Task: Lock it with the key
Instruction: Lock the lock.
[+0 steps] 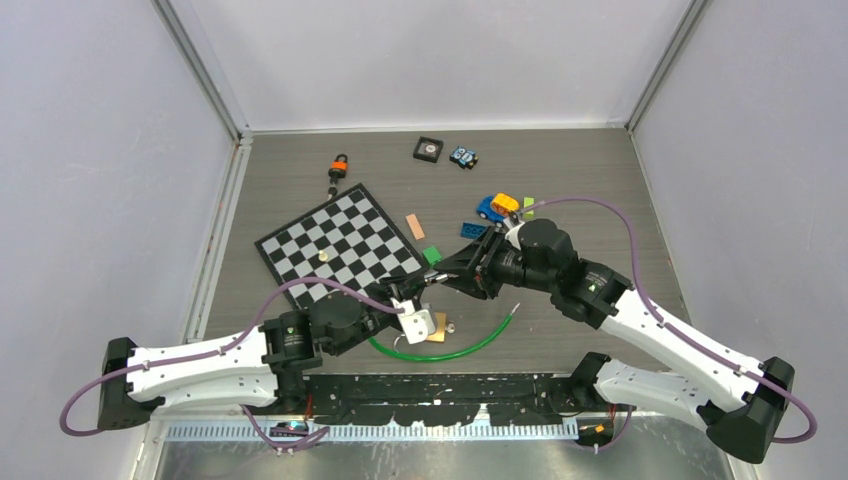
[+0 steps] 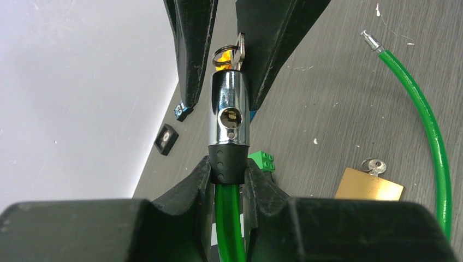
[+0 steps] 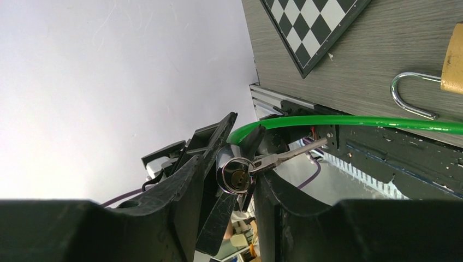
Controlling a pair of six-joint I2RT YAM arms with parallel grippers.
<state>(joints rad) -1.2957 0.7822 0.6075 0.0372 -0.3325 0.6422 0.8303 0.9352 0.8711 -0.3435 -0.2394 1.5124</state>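
Over the table's (image 1: 600, 180) 6 o'clock half, our left pincer (image 2: 229, 166) clamps the cable lock (image 2: 230, 109) by its collar. Its long axis points toward 2 o'clock into our right pincer (image 3: 233, 173), which straddles it half open and grips nothing. The key (image 3: 295, 150) sticks straight out at the tip.
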